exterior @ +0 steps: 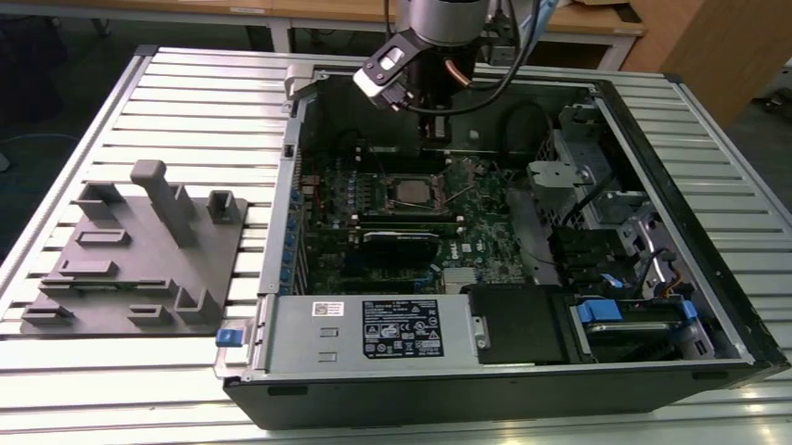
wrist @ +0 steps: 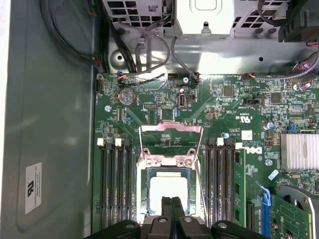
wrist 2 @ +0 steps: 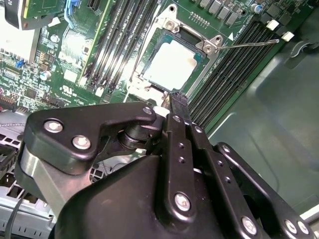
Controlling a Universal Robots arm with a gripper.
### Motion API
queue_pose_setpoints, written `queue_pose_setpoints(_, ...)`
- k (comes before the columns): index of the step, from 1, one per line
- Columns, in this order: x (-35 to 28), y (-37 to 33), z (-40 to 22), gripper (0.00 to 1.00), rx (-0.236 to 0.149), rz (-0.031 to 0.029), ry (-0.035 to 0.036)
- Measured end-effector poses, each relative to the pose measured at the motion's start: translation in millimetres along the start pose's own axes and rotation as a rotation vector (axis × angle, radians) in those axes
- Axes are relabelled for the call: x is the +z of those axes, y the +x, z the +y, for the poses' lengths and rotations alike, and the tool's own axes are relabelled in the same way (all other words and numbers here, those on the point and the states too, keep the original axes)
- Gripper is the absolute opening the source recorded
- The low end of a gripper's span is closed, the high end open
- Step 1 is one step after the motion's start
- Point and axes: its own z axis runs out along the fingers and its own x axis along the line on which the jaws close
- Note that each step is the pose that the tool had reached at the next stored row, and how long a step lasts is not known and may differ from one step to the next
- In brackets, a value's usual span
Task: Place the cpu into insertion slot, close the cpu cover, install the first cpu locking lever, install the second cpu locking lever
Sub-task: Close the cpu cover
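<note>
The cpu lies flat in the insertion slot on the green circuit board. Beside it stands the open cpu cover, a silvery frame whose window shows the board. From one socket corner a thin wire lever sticks out over the memory slots. My gripper hovers above the socket's edge. Its black fingers are shut together with nothing between them.
The board sits deep inside an open computer case with tall metal walls. Black memory slots flank the socket. Cables, a heatsink, a power supply and a drive cage crowd nearby. A grey fixture lies on the exterior view's left.
</note>
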Motion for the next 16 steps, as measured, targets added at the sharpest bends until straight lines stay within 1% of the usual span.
queue_pose_setpoints(16,0.1,0.0,5.1,0.10,0.000,-0.0001,0.0000)
